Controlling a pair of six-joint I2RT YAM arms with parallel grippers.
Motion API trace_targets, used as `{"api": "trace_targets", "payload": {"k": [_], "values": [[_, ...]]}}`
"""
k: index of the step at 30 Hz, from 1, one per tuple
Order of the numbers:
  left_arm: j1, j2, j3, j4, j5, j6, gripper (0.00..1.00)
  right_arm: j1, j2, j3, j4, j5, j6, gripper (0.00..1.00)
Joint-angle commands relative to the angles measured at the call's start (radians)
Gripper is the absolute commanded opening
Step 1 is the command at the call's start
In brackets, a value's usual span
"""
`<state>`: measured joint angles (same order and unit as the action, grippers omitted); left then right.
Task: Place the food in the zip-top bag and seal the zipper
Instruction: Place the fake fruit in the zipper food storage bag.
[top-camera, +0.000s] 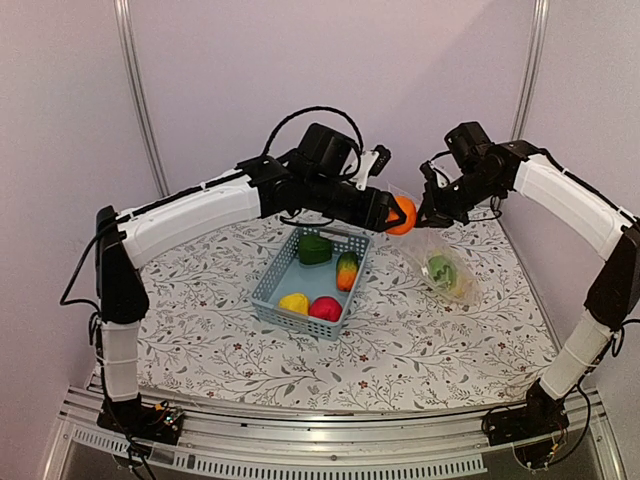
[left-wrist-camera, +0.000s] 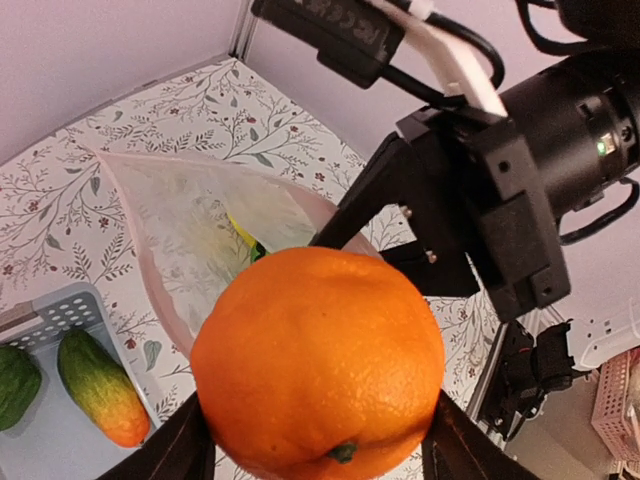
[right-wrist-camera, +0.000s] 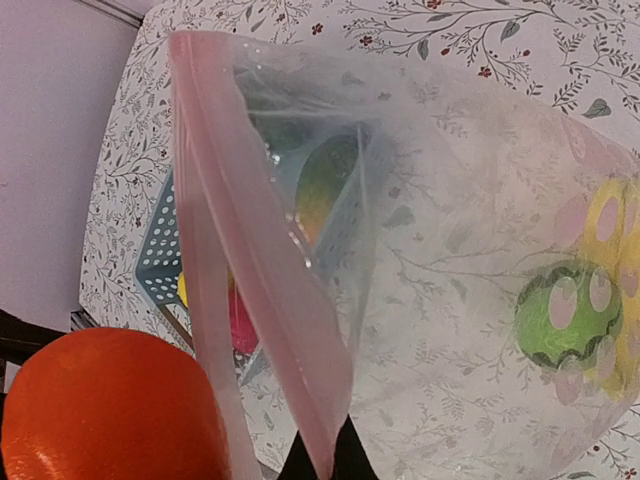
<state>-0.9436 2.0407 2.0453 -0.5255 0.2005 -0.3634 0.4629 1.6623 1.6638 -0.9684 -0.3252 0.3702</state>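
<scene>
My left gripper is shut on the orange, held in the air at the bag's mouth; it fills the left wrist view. My right gripper is shut on the pinkish zipper strip of the clear zip-top bag, lifting its mouth open. The green striped melon and the yellow banana lie inside the bag. In the blue-grey basket lie the green pepper, mango, red apple and a yellow fruit.
The floral table cloth covers the table. Pale walls and metal posts stand behind. The two arms nearly meet above the table's back right.
</scene>
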Motion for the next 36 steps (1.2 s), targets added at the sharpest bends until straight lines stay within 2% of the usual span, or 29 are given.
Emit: {"api": "trace_targets", "payload": {"k": [1, 17, 28, 36], "values": [[-0.003, 0.047, -0.008, 0.001, -0.044, -0.002, 0.61, 0.013, -0.023, 0.047, -0.028, 0.016, 0.023, 0.0], [0.005, 0.115, 0.032, -0.064, -0.128, -0.058, 0.64, 0.039, -0.048, 0.05, -0.033, 0.01, 0.052, 0.0], [0.001, 0.164, 0.153, -0.088, -0.156, -0.09, 0.81, 0.039, -0.055, 0.037, -0.025, -0.001, 0.036, 0.0], [0.002, 0.125, 0.158, -0.072, -0.184, -0.075, 0.82, 0.038, -0.045, 0.042, -0.017, -0.014, 0.035, 0.0]]}}
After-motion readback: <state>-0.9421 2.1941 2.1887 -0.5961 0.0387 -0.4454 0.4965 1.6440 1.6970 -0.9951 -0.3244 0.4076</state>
